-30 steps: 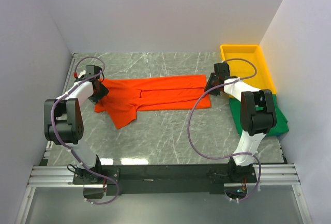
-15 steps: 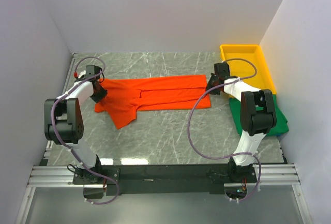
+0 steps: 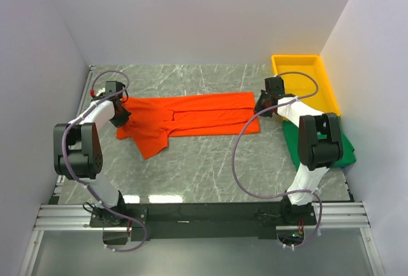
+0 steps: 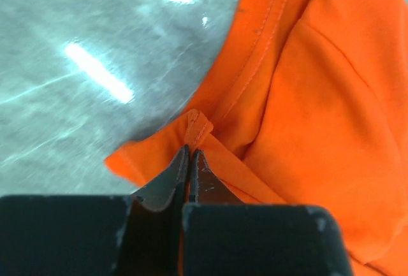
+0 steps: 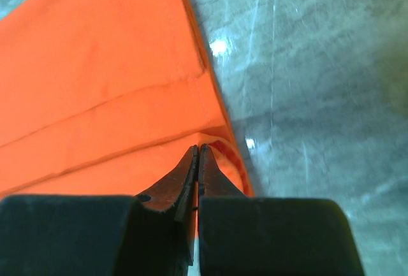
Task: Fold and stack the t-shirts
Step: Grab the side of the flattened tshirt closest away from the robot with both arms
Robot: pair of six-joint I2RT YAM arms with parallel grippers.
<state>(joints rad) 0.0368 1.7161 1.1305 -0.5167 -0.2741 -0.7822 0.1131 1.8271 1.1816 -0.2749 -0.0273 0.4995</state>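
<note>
- Green t-shirt [image 3: 348, 152] lies nearest you, at the right edge of the table [image 3: 204, 174], partly hidden behind your right arm [image 3: 315, 139].
- Orange-red t-shirt [image 3: 191, 118] sits further in, folded lengthwise into a long strip across the middle, with one sleeve pointing toward you on the left.
- Your left gripper [image 3: 121, 115] is pinched closed on that shirt's left end; the wrist view shows a ridge of hem between its tips.
- Your right gripper [image 3: 259, 109] is clamped on the shirt's right-hand corner.
- Yellow tray [image 3: 317, 60] stands farthest back, in the right corner.
</note>
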